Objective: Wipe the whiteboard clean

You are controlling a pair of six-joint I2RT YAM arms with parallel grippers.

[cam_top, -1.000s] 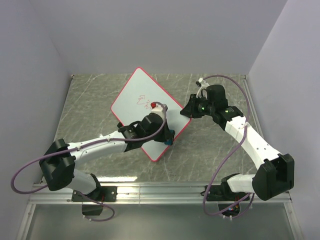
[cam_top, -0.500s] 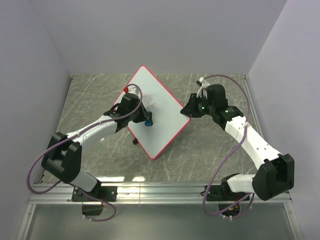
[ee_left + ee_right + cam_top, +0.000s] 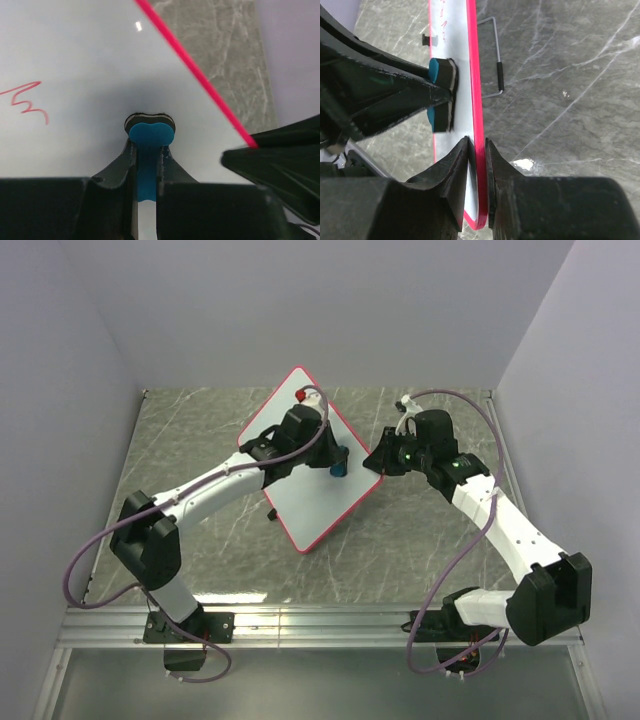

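The whiteboard point(image 3: 310, 502), white with a red-pink rim, stands tilted on the marble table, one corner up at the back. My right gripper point(image 3: 375, 462) is shut on its right corner; in the right wrist view the rim point(image 3: 476, 110) sits between the fingers. My left gripper point(image 3: 334, 462) is shut on the blue-black eraser point(image 3: 338, 467) and presses it against the board face near the right edge. The eraser shows in the left wrist view point(image 3: 149, 134) and the right wrist view point(image 3: 441, 70). A red scribble point(image 3: 27, 100) lies to its left.
A wire stand with a black foot point(image 3: 499, 75) sticks out behind the board. The grey marble table point(image 3: 180, 440) is walled by plain panels at the back and both sides. A metal rail point(image 3: 320, 618) runs along the near edge.
My left gripper has swept the eraser from the board's lower right edge to its middle, then up and across to the right edge. The board has tilted and turned slightly. The right arm holds still.
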